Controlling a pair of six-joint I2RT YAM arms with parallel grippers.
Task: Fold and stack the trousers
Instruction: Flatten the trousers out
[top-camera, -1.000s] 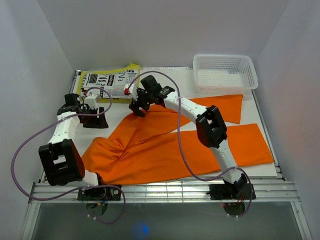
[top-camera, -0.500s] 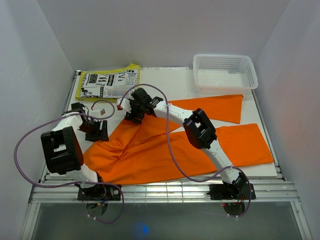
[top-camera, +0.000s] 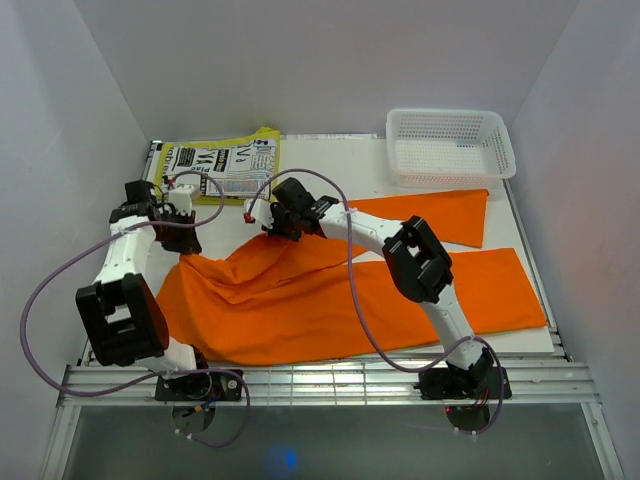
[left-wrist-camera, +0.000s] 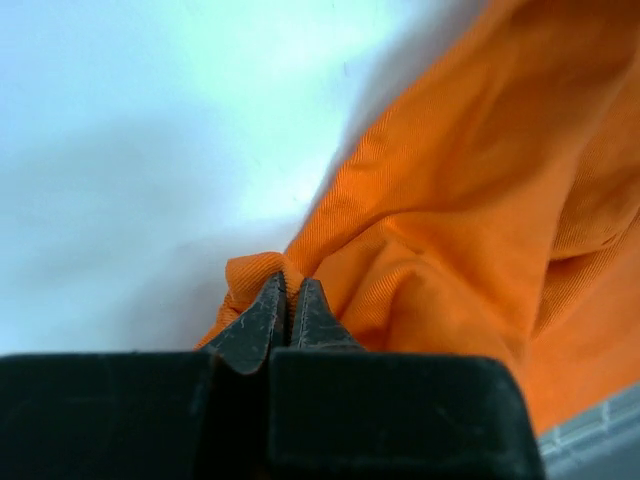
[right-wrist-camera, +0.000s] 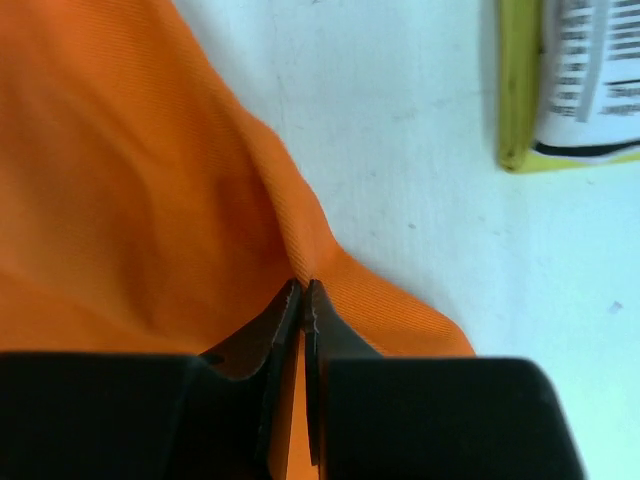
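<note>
The orange trousers lie spread on the white table, legs running right and the waist end at the left. My left gripper is shut on the waist's left corner, and the left wrist view shows a pinched fold of orange cloth at its tips. My right gripper is shut on the waist's far corner. In the right wrist view its tips clamp a ridge of the cloth. The waist edge hangs slightly raised between both grippers.
A white mesh basket stands at the back right, just beyond the upper trouser leg. A yellow printed packet lies at the back left, close behind both grippers; its edge shows in the right wrist view. A metal rail runs along the near edge.
Both grippers went from open to shut on the waist edge. The left gripper barely moved, and the waist end now stretches between the two grippers instead of lying bunched.
</note>
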